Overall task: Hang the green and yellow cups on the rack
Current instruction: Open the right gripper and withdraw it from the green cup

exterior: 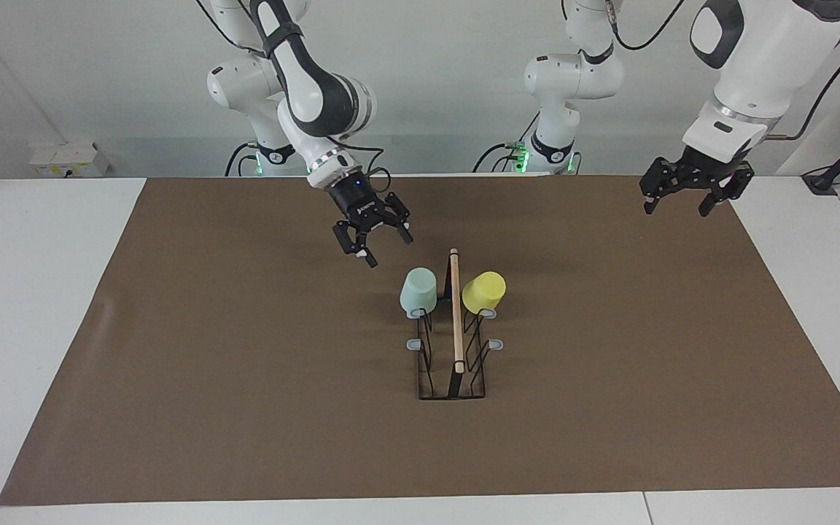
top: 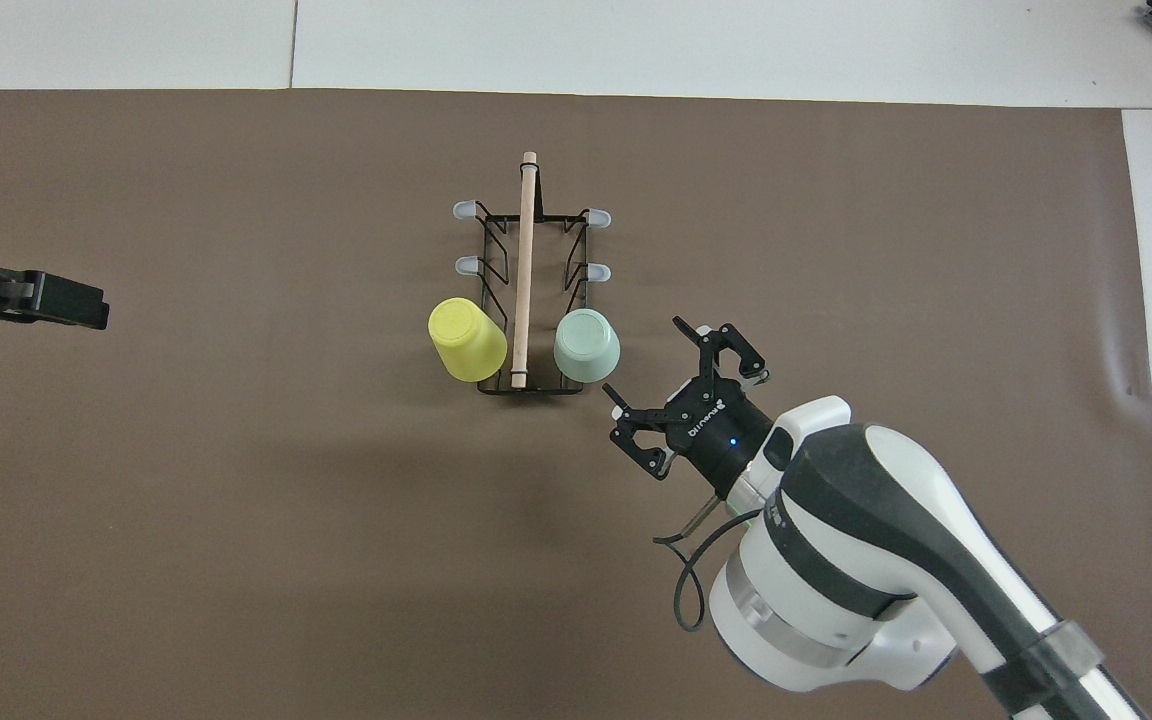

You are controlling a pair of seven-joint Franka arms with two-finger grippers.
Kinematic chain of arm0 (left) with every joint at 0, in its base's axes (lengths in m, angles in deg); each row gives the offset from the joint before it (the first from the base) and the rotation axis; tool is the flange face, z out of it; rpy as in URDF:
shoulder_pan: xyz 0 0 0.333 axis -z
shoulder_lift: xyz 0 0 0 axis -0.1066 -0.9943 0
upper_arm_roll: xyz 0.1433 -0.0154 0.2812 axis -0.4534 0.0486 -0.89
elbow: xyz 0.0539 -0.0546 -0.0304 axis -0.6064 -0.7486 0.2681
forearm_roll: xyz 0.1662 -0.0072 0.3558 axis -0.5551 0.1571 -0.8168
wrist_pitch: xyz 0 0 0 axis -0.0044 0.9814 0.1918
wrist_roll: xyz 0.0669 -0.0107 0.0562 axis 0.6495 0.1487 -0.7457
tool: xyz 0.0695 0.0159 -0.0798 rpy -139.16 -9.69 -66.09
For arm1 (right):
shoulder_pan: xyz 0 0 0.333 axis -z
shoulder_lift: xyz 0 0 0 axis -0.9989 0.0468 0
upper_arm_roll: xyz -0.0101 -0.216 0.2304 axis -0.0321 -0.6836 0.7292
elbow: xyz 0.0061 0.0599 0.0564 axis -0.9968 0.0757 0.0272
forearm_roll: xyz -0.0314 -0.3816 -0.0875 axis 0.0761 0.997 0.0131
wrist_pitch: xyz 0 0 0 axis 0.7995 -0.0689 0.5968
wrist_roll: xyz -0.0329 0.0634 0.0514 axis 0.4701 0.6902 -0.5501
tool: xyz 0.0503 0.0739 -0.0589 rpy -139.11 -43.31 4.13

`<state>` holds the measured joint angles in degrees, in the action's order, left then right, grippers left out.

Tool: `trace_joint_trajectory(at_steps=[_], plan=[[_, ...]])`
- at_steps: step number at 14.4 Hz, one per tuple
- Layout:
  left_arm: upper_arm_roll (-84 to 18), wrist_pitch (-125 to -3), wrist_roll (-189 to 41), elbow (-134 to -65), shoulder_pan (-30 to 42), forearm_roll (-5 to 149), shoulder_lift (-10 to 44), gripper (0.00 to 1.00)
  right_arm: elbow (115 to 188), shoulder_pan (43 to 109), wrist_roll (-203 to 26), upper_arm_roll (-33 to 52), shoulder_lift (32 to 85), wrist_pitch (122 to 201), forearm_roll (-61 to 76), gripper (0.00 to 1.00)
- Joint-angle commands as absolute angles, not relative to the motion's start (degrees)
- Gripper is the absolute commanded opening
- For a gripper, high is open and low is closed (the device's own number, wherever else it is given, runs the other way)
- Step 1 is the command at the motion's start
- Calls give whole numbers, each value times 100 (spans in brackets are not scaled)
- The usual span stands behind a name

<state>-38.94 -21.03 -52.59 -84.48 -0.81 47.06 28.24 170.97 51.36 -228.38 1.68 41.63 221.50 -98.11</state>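
Both grippers have their jaws wide open and hold nothing. The right gripper (exterior: pixel 369 237) is up over the brown mat (exterior: pixel 245 364), near the green cup (exterior: pixel 418 289). The left gripper (exterior: pixel 690 191) is over the mat's edge at its own end of the table.

Both cups sit on rack (exterior: pixel 453 364) pegs at the end nearest the robots, with the yellow cup (exterior: pixel 484 291) on the other side of the wooden rod (exterior: pixel 456 313). The hanging looks done. Next, the arms only need to go home, and there is lots of open room all around.

Right claw (exterior: pixel 371 244) and left claw (exterior: pixel 688 197) both raised, fingers spread, nothing held
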Motion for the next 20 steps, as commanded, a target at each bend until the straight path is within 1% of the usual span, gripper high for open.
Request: trace_joint_trajectory(at_steps=[1, 3, 6, 10, 11, 15, 20], plan=[[-3855, -1903, -5125, -8287, -207, 4817, 2748, 100, 17134, 5172, -22707, 228, 4037, 22237, -9156, 100], [-3864, -1903, -5117, -8296, -225, 4808, 2757, 100, 17029, 5242, -22716, 167, 4019, 22219, -8347, 100], [-3873, -1912, -5117, -8287, -225, 4799, 2757, 100, 17028, 5566, -22725, 149, 4063, 22062, -7013, 100], [-3864, -1886, -5143, -8278, -190, 4773, 2748, 100, 17151, 6041, -22734, 140, 4037, 21570, -6061, 100], [-3830, -1886, -5152, -8278, -225, 4773, 2740, 100, 17221, 6146, -22725, 149, 4020, 21499, -5981, 100], [-3531, -1886, -5134, -8331, -523, 4773, 2801, 100, 17160, 6147, -22515, 166, 4046, 21481, -5980, 100], [-3539, -1622, -5205, -8331, -454, 4799, 2818, 100, 17108, 6235, -22479, 149, 4090, 21481, -5892, 100]])
